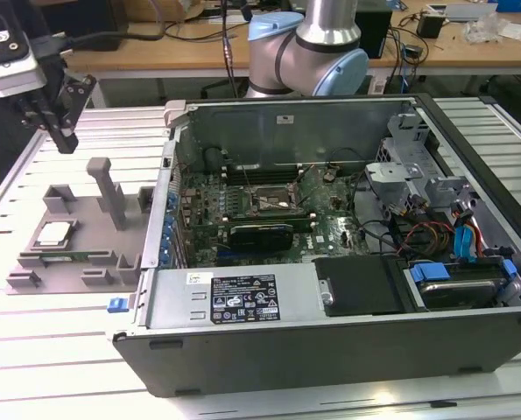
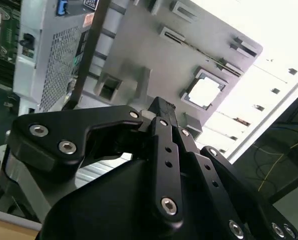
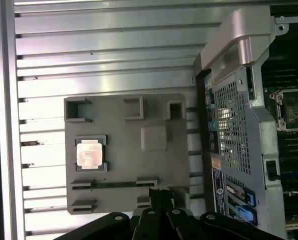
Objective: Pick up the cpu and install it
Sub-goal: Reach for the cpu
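Note:
The cpu lies flat, silver top up, in a square pocket of the grey holder plate on the slatted table, at the exterior view's left of the open computer case. Both wrist views show the cpu in that pocket. My gripper hangs well above the holder's far side, apart from the cpu, shut with nothing in it. Its black fingers come together in both wrist views. The dark motherboard socket sits inside the case.
The holder plate carries a tall grey post and several raised blocks. The case's metal side wall rises beside the holder. Cables and a drive cage fill the case toward the exterior view's right. A wooden bench stands behind.

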{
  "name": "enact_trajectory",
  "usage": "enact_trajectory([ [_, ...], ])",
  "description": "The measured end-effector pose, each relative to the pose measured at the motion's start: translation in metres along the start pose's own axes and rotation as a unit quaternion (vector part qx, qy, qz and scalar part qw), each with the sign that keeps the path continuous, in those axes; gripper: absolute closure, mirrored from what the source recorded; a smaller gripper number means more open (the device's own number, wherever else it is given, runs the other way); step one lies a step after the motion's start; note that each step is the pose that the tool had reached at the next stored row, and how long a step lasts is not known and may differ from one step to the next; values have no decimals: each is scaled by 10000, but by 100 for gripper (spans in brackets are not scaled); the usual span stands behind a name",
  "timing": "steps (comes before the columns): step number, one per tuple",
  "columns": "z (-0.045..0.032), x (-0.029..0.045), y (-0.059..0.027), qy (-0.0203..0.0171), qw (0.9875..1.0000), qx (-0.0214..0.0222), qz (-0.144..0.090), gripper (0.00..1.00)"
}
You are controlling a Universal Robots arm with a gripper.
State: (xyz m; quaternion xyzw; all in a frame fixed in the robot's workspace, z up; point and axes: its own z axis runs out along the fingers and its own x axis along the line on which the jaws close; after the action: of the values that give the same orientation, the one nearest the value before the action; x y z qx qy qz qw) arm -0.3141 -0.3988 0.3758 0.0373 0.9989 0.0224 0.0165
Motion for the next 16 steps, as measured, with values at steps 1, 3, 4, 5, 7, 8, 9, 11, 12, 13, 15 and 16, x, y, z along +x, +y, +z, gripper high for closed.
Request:
enact_trajectory([
  [1, 55, 77, -6, 0, 10000, 0, 0, 89],
  [3, 158, 208, -17, 0, 10000, 2, 0, 89],
  [4, 176, 230, -19, -1, 10000, 2, 0, 89],
  [5, 192, 249, -20, 1, 10000, 3, 0, 89],
  [7, 236, 287, -20, 0, 10000, 6, 0, 89],
  [8, 271, 318, -14, 0, 10000, 8, 0, 89],
  [9, 307, 355, 3, -1, 10000, 11, 0, 89],
  [11, 419, 481, 109, -1, 10000, 19, 0, 89],
  [12, 441, 503, 144, -1, 10000, 21, 0, 89],
  [13, 454, 512, 167, -1, 10000, 21, -1, 89],
  [15, 489, 533, 226, -1, 10000, 21, 0, 89],
  [16, 512, 544, 247, -2, 10000, 21, 0, 89],
])
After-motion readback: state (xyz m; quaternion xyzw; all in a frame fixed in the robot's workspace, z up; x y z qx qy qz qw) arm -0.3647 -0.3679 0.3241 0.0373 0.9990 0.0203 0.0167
